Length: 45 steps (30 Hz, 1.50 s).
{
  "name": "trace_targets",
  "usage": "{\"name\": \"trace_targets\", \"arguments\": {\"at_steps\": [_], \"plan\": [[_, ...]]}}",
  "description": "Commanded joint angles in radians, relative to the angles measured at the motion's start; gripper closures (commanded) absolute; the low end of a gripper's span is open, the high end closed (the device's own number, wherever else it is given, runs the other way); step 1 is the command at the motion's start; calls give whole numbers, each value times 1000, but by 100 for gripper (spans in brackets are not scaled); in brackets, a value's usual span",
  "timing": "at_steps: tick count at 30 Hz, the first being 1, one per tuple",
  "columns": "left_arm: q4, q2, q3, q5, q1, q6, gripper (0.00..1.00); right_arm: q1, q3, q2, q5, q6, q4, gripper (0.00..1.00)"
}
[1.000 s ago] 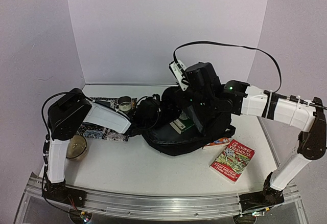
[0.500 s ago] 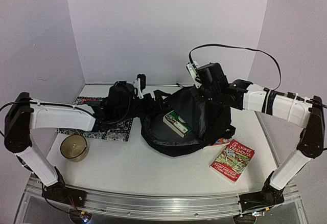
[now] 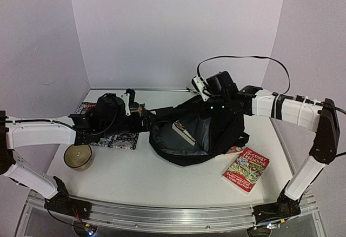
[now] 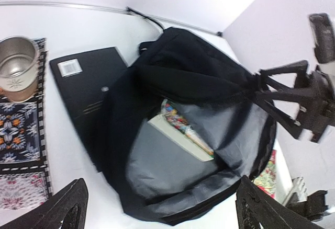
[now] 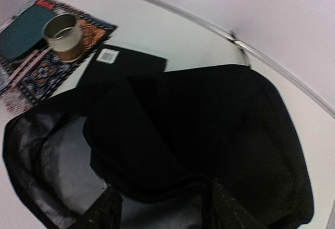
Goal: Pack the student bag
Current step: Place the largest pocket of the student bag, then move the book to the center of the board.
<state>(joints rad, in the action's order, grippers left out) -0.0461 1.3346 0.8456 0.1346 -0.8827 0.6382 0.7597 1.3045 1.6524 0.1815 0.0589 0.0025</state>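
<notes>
Gaping wide and holding nothing, the left hand [image 4: 161,190] is facing the open student bag [image 3: 201,139]; the right hand [image 5: 165,202] is standing half-open, unclamped, astride the bag's edge.

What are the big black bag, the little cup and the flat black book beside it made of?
The bag looks like soft matte black fabric: it sags and folds. Its grey lining has a slight sheen, probably nylon. The cup seems brushed metal, silvery with dull reflections. The black book has a stiff, smooth cover, perhaps coated board.

student bag [image 4: 193,77]: matt black cloth (smooth grey lining) | cup [image 4: 18,64]: brushed metal
</notes>
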Motion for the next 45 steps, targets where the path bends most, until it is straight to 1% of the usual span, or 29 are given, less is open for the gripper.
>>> {"name": "trace_targets", "arguments": {"at_steps": [1, 4, 7, 11, 15, 18, 23, 29, 32, 35, 37, 45], "plan": [[90, -73, -28, 6, 50, -37, 1, 4, -9, -69, -290, 140, -78, 27], [118, -107, -44, -15, 90, -50, 1, -1, -39, -126, -258, 181, -114, 18], [132, -138, -63, -23, 118, -62, 1, -37, -57, -152, -146, 223, -195, 16], [136, -156, -81, -30, 128, -73, 1, -93, -116, -195, -72, 270, -227, 14], [134, -139, -89, -48, 128, -78, 1, -217, -198, -190, -66, 298, -230, 13], [137, -124, -84, -74, 128, -90, 1, -275, -234, -173, -45, 326, -234, 12], [140, -127, -97, -72, 135, -97, 1, -379, -291, -195, -58, 341, -234, 12], [140, -99, -82, -105, 137, -104, 1, -405, -283, -146, -73, 317, -242, 11], [140, -116, -89, -100, 139, -104, 1, -461, -309, -177, -72, 356, -275, 7], [144, -129, -101, -99, 142, -103, 1, -535, -359, -214, -97, 394, -303, 3], [150, -131, -108, -110, 144, -107, 1, -561, -402, -243, -118, 427, -317, 2], [192, -163, -113, -118, 147, -133, 0, -581, -529, -252, -164, 560, -361, 2]]}}
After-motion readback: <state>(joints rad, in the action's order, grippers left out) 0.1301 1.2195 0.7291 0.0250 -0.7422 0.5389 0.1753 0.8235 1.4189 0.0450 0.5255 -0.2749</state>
